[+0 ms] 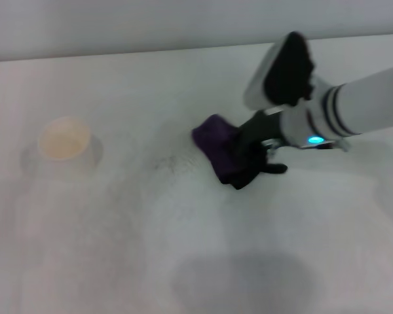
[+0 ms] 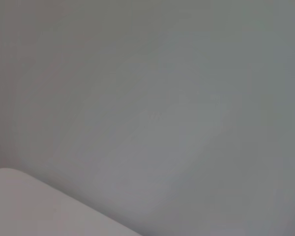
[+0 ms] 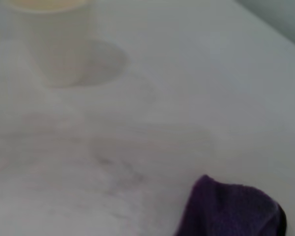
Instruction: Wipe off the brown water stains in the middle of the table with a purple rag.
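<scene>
Purple rag (image 1: pixel 216 145) is clamped by right gripper (image 1: pixel 249 160) on table (image 1: pixel 183 261), faint grey smudge (image 1: pixel 173 163) just beside; one rag, one paper cup (image 1: pixel 64 140) counted.

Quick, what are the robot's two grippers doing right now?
Right gripper: shut on the dark purple soft cloth rag, pressed on the white table.
Left gripper: not in view.
</scene>
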{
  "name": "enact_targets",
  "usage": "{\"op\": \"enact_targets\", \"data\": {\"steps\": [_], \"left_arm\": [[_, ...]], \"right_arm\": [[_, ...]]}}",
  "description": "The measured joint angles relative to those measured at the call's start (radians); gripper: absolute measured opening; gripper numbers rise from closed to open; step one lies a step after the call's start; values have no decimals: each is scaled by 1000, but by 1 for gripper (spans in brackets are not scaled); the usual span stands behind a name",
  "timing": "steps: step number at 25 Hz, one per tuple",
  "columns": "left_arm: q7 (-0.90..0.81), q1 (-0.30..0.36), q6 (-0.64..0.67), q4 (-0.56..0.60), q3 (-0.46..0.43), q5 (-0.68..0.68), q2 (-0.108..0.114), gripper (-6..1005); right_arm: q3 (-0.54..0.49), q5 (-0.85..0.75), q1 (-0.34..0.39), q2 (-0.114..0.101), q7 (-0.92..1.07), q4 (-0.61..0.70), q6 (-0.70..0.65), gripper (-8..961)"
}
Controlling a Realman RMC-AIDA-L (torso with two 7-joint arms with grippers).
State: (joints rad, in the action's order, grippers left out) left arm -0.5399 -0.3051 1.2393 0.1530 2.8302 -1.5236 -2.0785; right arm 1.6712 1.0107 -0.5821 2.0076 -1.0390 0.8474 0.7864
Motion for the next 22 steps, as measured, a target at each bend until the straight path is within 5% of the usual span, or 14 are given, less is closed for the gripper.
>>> {"op": "enact_targets", "data": {"steps": [6,14,22], "left_arm": [[0,-1,0,-1,0,-10,0,890],[0,-8,0,-1,0,-13,0,889],[-10,-9,1,3,0,-14,0,889]], "right_arm": [[-174,-56,90,2,-49,91,144,116],[-219,16,169,9,-157,164,154,196],[-399,602,224,7,-519,80,186,353]]}}
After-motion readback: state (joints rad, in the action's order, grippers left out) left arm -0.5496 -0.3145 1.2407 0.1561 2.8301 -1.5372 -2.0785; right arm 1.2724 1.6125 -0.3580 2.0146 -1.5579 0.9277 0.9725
